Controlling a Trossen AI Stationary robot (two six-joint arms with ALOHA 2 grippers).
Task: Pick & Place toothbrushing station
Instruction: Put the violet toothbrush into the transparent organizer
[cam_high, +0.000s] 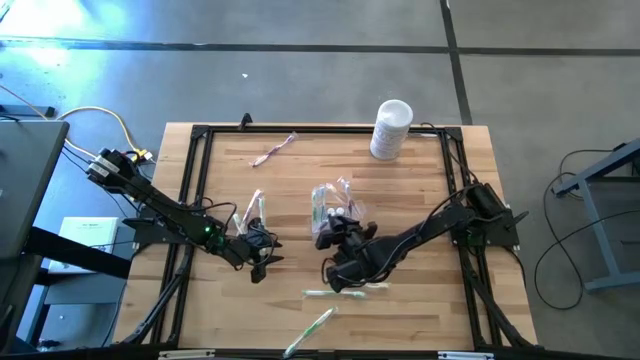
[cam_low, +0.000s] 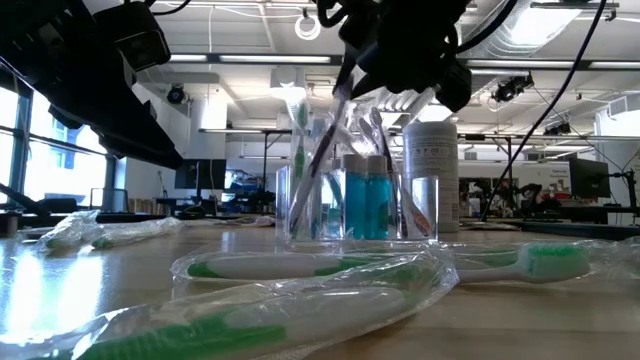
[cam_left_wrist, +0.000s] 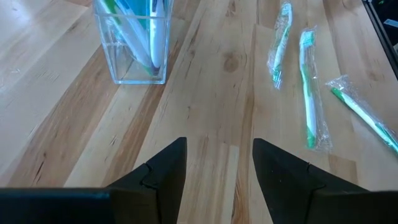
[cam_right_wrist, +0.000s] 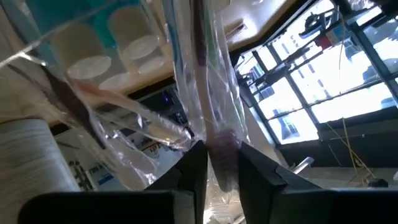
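A clear plastic cup (cam_high: 330, 205) (cam_low: 345, 200) stands near the table's middle. Wrapped toothbrushes and teal tubes (cam_low: 365, 200) stand in it. My right gripper (cam_high: 332, 230) (cam_right_wrist: 222, 155) hovers at the cup's near side, above its rim, shut on a wrapped toothbrush (cam_right_wrist: 211, 81) that leans in the cup. My left gripper (cam_high: 260, 265) (cam_left_wrist: 217, 146) is left of the cup, open, with only bare wood between its fingers. More wrapped toothbrushes (cam_left_wrist: 308, 87) (cam_low: 330, 270) lie flat on the table. My right gripper pinches the wrapped toothbrush's bristle head between its two fingers, which lie across it, wrapper and all. The fingers come from the table's near side, slanting slightly down. The toothbrush runs down from the fingers into the cup, where its lower end is lost among the others.
A white cylindrical canister (cam_high: 390, 128) stands at the far right corner. A pink wrapped toothbrush (cam_high: 272, 152) lies far left, two green ones (cam_high: 345, 293) (cam_high: 315, 328) near the front edge, others (cam_high: 255, 210) left of the cup. A black frame (cam_high: 200, 135) rims the table.
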